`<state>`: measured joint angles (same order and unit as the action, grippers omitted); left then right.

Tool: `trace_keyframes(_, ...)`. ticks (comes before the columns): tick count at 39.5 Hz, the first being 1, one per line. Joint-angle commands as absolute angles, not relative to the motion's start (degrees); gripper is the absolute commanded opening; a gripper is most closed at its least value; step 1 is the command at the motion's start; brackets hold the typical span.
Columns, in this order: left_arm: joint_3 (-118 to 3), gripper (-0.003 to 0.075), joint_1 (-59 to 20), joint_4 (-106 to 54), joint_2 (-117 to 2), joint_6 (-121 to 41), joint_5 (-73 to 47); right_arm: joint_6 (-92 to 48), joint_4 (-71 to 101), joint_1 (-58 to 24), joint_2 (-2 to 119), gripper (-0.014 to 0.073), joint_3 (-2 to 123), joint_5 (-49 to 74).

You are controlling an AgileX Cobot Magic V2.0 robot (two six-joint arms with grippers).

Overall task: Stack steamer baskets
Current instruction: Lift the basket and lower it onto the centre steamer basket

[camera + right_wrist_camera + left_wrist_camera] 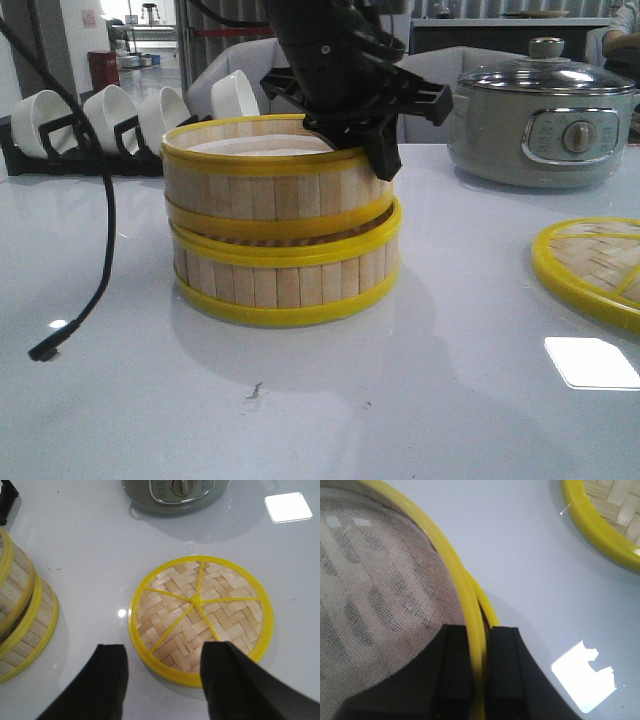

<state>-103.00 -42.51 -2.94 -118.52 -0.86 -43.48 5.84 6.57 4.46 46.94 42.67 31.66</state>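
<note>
Two steamer baskets are stacked in the middle of the table. The upper basket rests slightly askew on the lower basket. My left gripper comes down on the upper basket's right rim. In the left wrist view that gripper is shut on the upper basket's yellow rim, one finger inside over the pale liner, the other outside. The lower basket's rim shows just beyond. My right gripper hangs open above the table, nothing between its fingers, and the baskets are off to its side.
A flat woven lid with a yellow rim lies at the right, just past the right fingertips. A grey electric pot stands at the back right. White cups in a rack line the back left. A black cable hangs at the left.
</note>
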Motion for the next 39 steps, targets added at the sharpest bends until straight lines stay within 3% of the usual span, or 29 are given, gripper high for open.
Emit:
trace_keyframes(1, -105.21, 0.0085, -42.83, -3.37, -115.5, -0.98, -40.57, 5.57, 6.89, 4.57, 46.67, 0.0444, 44.72, 27.22)
trace_keyframes(39, -105.29, 0.0085, -42.83, -8.15, -115.58, -0.98, -45.12, 5.57, 6.89, 4.57, 46.67, 0.0444, 44.72, 27.22)
